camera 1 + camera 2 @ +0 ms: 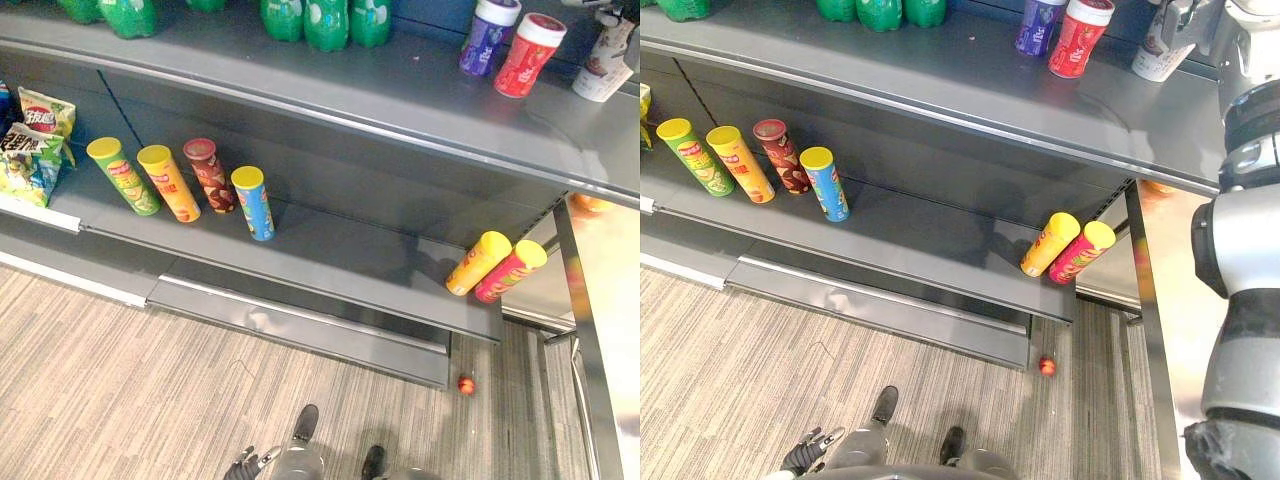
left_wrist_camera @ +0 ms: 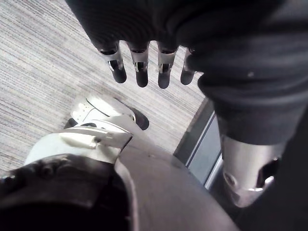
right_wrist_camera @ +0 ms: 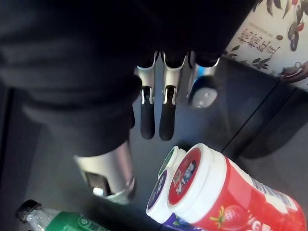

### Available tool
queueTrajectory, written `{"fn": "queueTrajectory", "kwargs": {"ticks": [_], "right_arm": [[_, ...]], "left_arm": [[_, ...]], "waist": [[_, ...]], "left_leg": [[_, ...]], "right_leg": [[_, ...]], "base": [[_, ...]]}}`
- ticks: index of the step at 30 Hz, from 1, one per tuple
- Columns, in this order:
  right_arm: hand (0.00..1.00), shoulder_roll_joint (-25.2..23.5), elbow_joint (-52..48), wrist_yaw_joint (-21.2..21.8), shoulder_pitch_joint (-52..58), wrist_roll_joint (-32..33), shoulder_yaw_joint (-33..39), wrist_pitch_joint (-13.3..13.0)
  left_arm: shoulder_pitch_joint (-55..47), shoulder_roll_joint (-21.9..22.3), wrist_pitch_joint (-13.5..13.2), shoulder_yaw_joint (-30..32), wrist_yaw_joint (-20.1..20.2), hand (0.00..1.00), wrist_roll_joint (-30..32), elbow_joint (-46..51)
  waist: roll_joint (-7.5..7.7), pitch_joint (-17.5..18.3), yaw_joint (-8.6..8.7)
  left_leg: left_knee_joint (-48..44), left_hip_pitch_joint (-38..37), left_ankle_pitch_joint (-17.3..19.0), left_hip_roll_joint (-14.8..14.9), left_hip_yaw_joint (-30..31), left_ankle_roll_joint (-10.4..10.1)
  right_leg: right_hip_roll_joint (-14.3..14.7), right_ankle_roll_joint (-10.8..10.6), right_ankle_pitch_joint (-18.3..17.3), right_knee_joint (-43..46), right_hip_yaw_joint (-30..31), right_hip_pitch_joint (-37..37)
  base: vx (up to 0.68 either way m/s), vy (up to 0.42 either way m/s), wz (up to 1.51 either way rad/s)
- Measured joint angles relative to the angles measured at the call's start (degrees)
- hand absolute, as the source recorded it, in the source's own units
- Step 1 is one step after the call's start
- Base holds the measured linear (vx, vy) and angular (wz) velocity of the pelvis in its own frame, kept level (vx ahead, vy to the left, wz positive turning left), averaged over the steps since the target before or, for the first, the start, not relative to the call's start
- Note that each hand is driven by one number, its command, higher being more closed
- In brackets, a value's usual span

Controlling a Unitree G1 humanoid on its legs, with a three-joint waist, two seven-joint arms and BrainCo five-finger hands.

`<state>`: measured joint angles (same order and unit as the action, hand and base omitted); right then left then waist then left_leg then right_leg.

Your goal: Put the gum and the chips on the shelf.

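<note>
- Grey sheet-metal upper shelf (image 1: 400,95): its ends are being cut off by the frame.
- Grey sheet-metal lower shelf (image 1: 340,250): its rear is being partly hidden under the upper one.
- Striped grey wood-grain floor (image 1: 130,380).
- Polished steel counter (image 1: 610,300): being cropped at the right; what lies on it is too blurred to name.
- Right hand (image 3: 166,113): being held above the upper shelf, fingers straight and side by side, nothing being grasped.
- Left hand (image 2: 141,72): being hung low over the floor, fingers straight, loose, empty.
- Green plastic bottles (image 1: 325,22): tops being cut off.
- Glossy foil chip bags (image 1: 35,140): being cropped at the lower shelf's left end.
- Cylindrical cardboard chips, on the lower shelf, on end, long axes vertical, lids upward:
  - At left: green chip tube (image 1: 125,178), orange chip tube (image 1: 170,185), maroon chip tube (image 1: 210,177), blue chip tube (image 1: 254,203).
  - At right, well apart: yellow chip tube (image 1: 478,264), pink chip tube (image 1: 510,271).
- White leaf-printed container (image 1: 603,60): top being hidden.
- Red plastic gum canister (image 1: 528,55) and purple plastic gum canister (image 1: 488,35): just beside each other on the upper shelf, upright, white lids upward.
- Small red ball (image 1: 466,385): on the floor.
</note>
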<state>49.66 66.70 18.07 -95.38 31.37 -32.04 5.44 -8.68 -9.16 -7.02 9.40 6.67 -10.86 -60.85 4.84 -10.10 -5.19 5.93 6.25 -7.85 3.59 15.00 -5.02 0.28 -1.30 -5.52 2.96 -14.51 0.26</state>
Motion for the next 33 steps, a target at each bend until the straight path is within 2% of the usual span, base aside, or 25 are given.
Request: {"fn": "queueTrajectory", "kwargs": {"ticks": [15,19,23,25,28,29,33], "right_arm": [[0.0,0.09,0.02,-0.43,-2.84,0.1,0.18,-0.13],[0.0,1.14,-0.16,-0.69,-3.76,0.13,0.26,-0.83],[0.0,1.2,-1.19,-0.95,-3.73,0.21,0.26,-0.83],[0.0,1.71,-3.19,-1.16,-3.44,0.43,0.25,-0.84],[0.0,4.86,-9.25,-1.6,-1.26,1.65,0.25,-1.34],[0.0,6.38,-12.32,-1.7,0.54,3.25,0.26,-2.1],[0.0,13.06,-22.39,-1.67,10.51,6.99,0.76,-3.27]], "left_arm": [[0.0,-0.01,0.02,1.92,-0.22,0.0,0.01,0.05],[0.06,-0.04,0.02,2.16,-0.22,0.0,-0.02,0.44],[0.37,-0.08,0.01,2.15,-0.21,0.0,-0.03,0.45],[0.48,-0.18,0.01,2.15,-0.21,0.0,-0.02,0.45],[0.48,-0.22,0.01,2.16,-0.24,0.0,-0.04,0.41],[0.14,-0.3,0.01,2.17,-0.25,0.0,-0.04,0.4],[-0.7,-0.39,-0.02,2.15,-0.29,0.0,-0.06,-0.34]], "waist": [[0.08,0.06,0.42],[0.6,0.4,0.45],[0.76,0.52,0.85],[0.81,0.58,1.78],[1.03,0.79,2.37],[1.12,1.03,3.06],[1.08,4.82,4.72]], "left_leg": [[0.0,-0.57,0.04,0.24,-0.56,-0.05],[0.0,-0.79,0.09,0.41,-1.63,-0.12],[-0.01,-1.53,0.22,0.64,-3.06,-0.26],[-0.01,-1.55,0.24,0.79,-3.48,-0.28],[-0.01,-1.97,0.46,1.23,-5.38,-0.32],[-0.01,-2.39,0.67,1.33,-6.3,-0.28],[0.0,-2.62,1.37,1.49,-8.95,-0.13]], "right_leg": [[0.16,-0.01,0.02,-0.14,0.64,0.31],[0.21,-0.02,0.03,-0.13,1.18,0.3],[0.25,-0.05,0.05,0.04,2.45,0.33],[0.36,0.11,0.25,0.02,2.86,0.16],[0.65,0.19,0.75,-0.09,4.82,-0.2],[0.66,0.14,0.77,-0.08,5.59,-0.18],[0.64,-0.02,0.98,-0.06,8.25,-1.1]], "base": [[0.0,-0.002,-0.01],[0.01,0.001,-0.04],[0.01,0.002,-0.17],[-0.01,0.002,-0.19],[0.0,0.002,-0.33],[0.0,0.008,-0.36],[0.04,0.01,-0.35]]}}
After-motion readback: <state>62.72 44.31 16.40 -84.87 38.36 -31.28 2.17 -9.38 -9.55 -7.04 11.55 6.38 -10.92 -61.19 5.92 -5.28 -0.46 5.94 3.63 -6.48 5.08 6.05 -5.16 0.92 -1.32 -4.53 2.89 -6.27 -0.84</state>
